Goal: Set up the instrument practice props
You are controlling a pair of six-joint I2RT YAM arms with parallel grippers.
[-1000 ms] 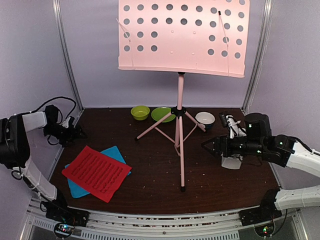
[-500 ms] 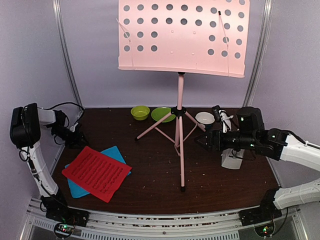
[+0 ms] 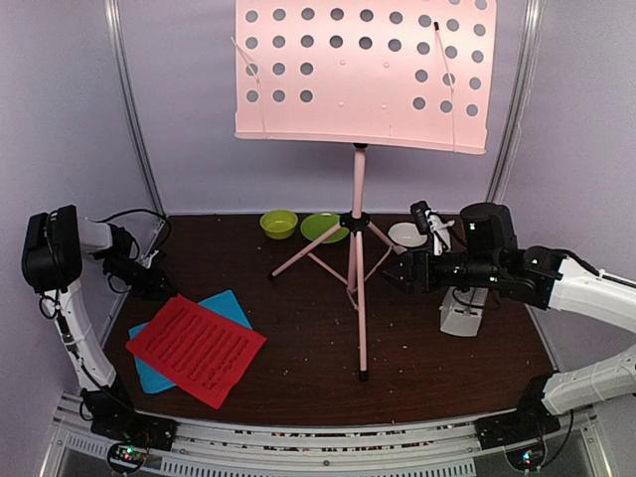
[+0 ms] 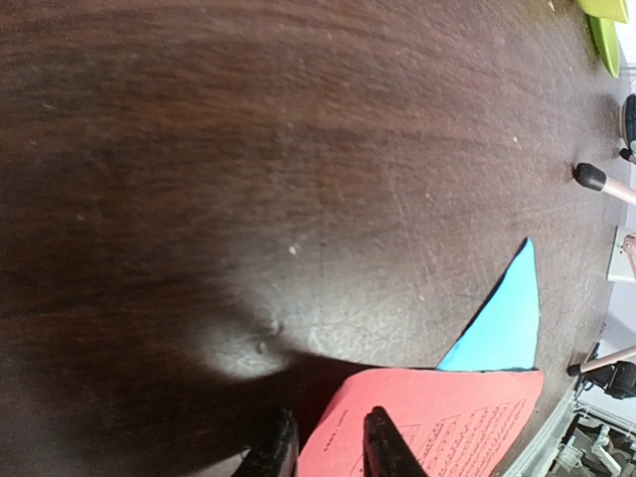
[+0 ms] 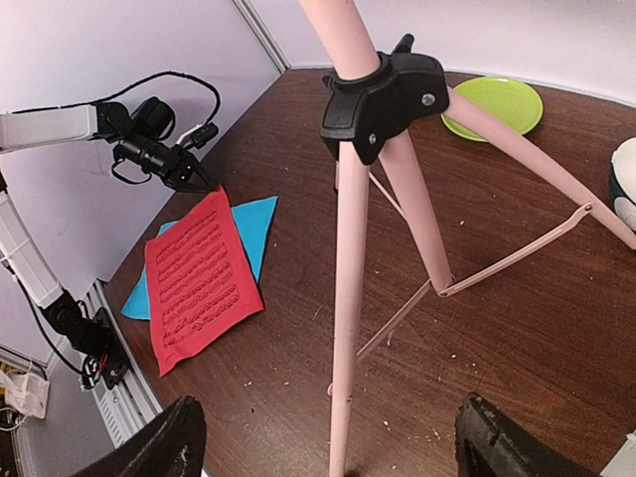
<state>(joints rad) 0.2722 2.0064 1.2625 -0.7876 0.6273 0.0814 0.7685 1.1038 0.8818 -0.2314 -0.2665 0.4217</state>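
- Red page point(image 3: 196, 348): lies flat at 8 o'clock on the worktop point(image 3: 298, 388) and overlaps the cyan page point(image 3: 227, 303).
- Left hand point(image 4: 328, 452): fingers set narrow, straddling the red page's 11 o'clock corner. We cannot tell whether they pinch it.
- Handling note: we judge one finger must get under the red corner alone, leaving the cyan page behind.
- Right hand point(image 5: 333, 442): spread and empty, near the music stand point(image 3: 360, 75) legs. We would keep it clear of them.
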